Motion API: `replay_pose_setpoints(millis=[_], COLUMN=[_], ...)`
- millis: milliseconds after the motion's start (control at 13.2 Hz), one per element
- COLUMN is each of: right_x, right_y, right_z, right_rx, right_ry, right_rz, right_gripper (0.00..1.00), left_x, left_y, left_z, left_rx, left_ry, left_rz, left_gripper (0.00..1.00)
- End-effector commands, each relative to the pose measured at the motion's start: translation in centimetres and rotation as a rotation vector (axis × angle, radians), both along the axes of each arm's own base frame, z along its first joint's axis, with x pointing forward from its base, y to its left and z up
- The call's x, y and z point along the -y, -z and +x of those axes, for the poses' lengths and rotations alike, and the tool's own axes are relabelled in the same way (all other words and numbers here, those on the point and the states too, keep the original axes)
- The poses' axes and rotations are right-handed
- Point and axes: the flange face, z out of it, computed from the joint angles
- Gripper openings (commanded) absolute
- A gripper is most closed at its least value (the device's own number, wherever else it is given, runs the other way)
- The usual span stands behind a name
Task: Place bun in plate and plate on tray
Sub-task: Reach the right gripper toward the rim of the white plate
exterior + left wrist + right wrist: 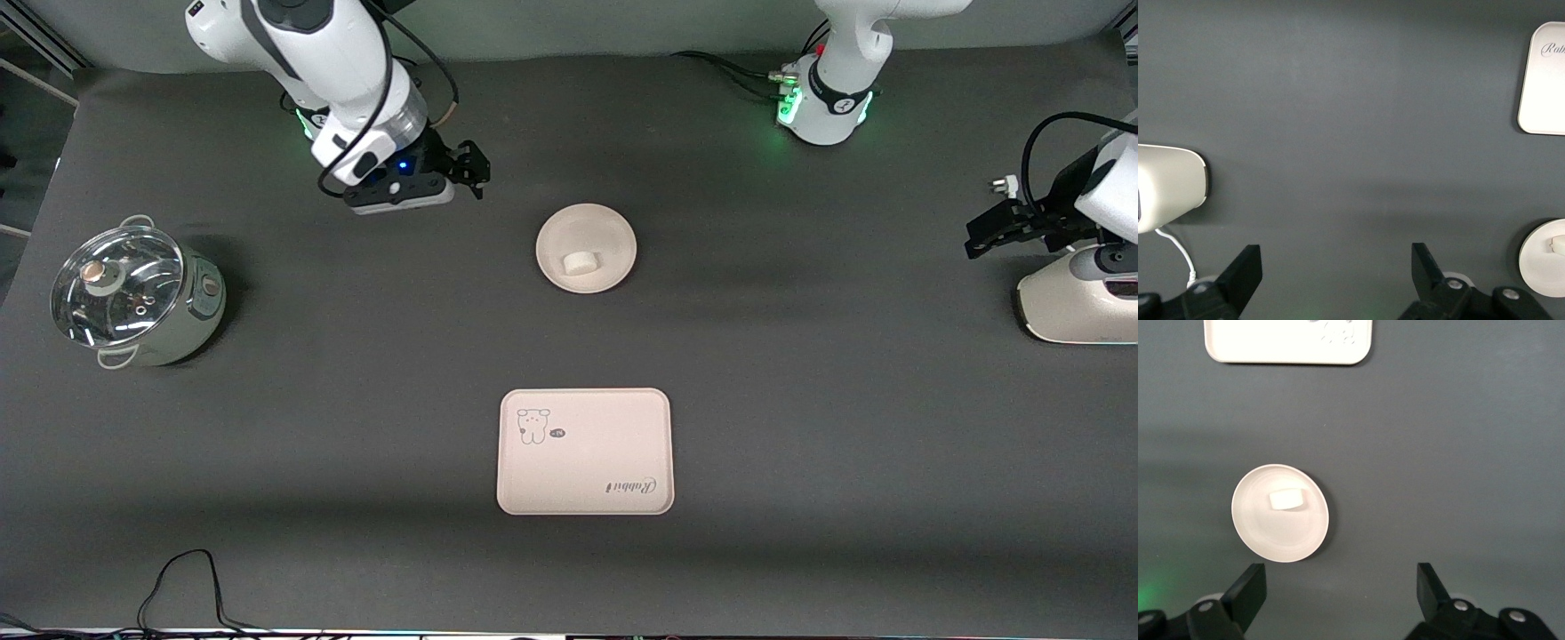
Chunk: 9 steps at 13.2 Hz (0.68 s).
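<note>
The bun (581,261) lies in the plate (608,234), a little toward the rim nearer the front camera, so the first step reads as done. The plate sits on the counter (800,427) about midway between the two arms' ends, well apart from the tray (584,462), which lies nearer the front camera and carries nothing. The step in hand is therefore moving the plate onto the tray, and it is not yet begun. The right gripper (467,167) hangs over bare counter toward the right arm's end, near the plate but not touching it; its jaws are apart and empty, as the right wrist view confirms. The left gripper (982,233) hangs at the left arm's end over the counter beside a white appliance (1076,307), its jaws also apart and empty; that arm appears to be waiting. A lidded pot (133,293) stands at the right arm's end, clear of the work. In my judgement the next move calls for a gripper to come down on the plate's raised rim, close on it, lift level so the bun does not roll off, and set it down on the tray.
</note>
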Motion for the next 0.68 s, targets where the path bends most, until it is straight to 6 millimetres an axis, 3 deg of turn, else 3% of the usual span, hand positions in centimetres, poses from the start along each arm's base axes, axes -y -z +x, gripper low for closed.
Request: replay_pose_setpoints(millis=[0, 227, 605], right_x=[0.1, -1.0, -3.8], right_y=[3.0, 6.7, 15.4], right_z=[-4.3, -5.4, -5.1], right_rx=[-0.023, -0.011, -0.031], right_ry=[0.031, 0.043, 0.104], right_rz=[0.080, 0.112, 0.141], right_gripper=[1.00, 1.00, 1.00], left_x=[0.2, -0.1, -0.2], left_y=[0.3, 0.0, -1.4], left_z=[0.0, -0.1, -0.1], left_rx=[0.006, 0.012, 0.032], left_ry=[0.012, 0.005, 0.013], left_rz=[0.002, -0.008, -0.001], left_gripper=[1.00, 1.00, 1.00])
